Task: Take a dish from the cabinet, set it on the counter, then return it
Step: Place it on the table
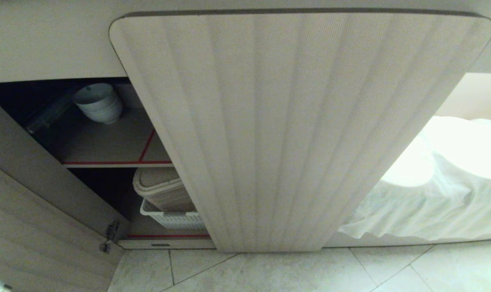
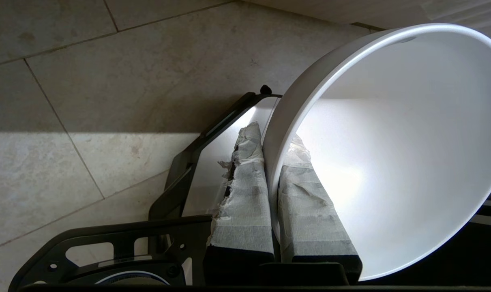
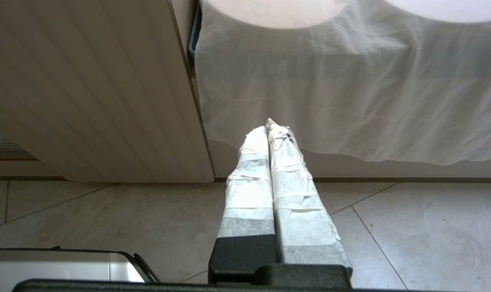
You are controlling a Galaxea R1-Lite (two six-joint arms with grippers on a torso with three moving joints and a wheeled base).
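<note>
Dish (image 2: 391, 162) rim clamped between left gripper (image 2: 271, 142) fingers

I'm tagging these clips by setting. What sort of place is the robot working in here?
Most likely a home kitchen: a low cabinet with fluted doors holds stacked white bowls on its shelf and storage baskets below, above a tiled floor.

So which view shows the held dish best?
The left wrist view: the dish fills it, its rim pinched between the left gripper pads. The head view shows only the stacked bowls on the cabinet shelf; the right wrist view shows no dish.
</note>
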